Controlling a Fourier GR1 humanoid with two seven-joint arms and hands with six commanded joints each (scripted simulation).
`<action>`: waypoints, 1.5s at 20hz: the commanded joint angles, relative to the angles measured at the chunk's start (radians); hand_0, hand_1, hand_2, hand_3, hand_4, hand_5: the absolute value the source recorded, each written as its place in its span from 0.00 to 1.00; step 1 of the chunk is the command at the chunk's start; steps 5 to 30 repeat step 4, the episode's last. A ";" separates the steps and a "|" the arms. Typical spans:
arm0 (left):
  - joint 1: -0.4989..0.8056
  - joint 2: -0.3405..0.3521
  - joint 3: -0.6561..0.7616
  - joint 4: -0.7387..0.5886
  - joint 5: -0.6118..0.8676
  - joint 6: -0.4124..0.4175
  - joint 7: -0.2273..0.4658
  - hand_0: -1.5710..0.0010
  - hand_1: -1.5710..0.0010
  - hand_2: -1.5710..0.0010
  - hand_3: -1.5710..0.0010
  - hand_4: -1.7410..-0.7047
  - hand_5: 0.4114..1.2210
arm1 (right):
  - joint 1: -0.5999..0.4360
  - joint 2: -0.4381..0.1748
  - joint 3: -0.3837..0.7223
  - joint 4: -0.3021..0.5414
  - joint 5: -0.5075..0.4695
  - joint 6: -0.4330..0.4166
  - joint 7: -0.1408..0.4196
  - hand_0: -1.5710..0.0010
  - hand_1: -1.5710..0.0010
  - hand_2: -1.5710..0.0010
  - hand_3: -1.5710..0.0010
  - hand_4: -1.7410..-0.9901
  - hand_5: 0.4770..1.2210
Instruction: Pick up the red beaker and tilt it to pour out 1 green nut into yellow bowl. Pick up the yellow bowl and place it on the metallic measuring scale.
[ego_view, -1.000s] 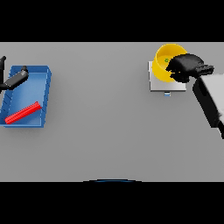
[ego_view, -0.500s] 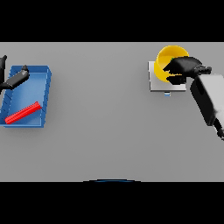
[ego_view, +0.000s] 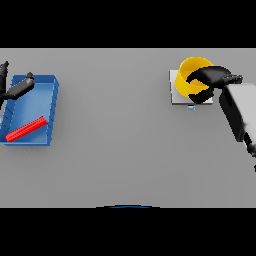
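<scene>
The grey table fills the lower and middle frame, bare in its near part. Farther up at the left edge lies a blue tray holding the red beaker, which rests on its side; its long axis runs diagonally, from lower left up toward the right, and I cannot tell which end is the mouth. At the tray's upper left corner the left hand shows with its fingers fairly straight and holding nothing; it has not moved over the last second.

At the upper right, the right hand is curled round the near right rim of the yellow bowl, gripping it. The bowl sits over the metallic measuring scale, its mouth facing up and tipped slightly toward the camera. Against the picture from 1 s ago, the bowl and hand have shifted a little downward in the frame and the forearm has swung lower and to the right, so the hand seems to be settling the bowl onto the plate. I judge the placing step nearly done, with only the release left. No green nut is visible inside the bowl from this angle.
</scene>
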 joint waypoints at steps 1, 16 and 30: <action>0.001 -0.001 0.002 -0.001 0.002 0.003 0.000 1.00 1.00 1.00 1.00 0.90 0.40 | 0.001 -0.005 0.002 0.001 0.002 0.004 0.001 0.93 0.94 0.87 0.74 0.54 0.35; 0.003 -0.004 0.006 0.017 0.008 0.000 -0.004 1.00 1.00 1.00 1.00 0.89 0.40 | -0.020 0.012 0.005 0.036 0.012 0.002 0.008 0.97 0.97 0.93 0.78 0.58 0.34; 0.003 -0.004 0.006 0.017 0.008 0.000 -0.004 1.00 1.00 1.00 1.00 0.89 0.40 | -0.020 0.012 0.005 0.036 0.012 0.002 0.008 0.97 0.97 0.93 0.78 0.58 0.34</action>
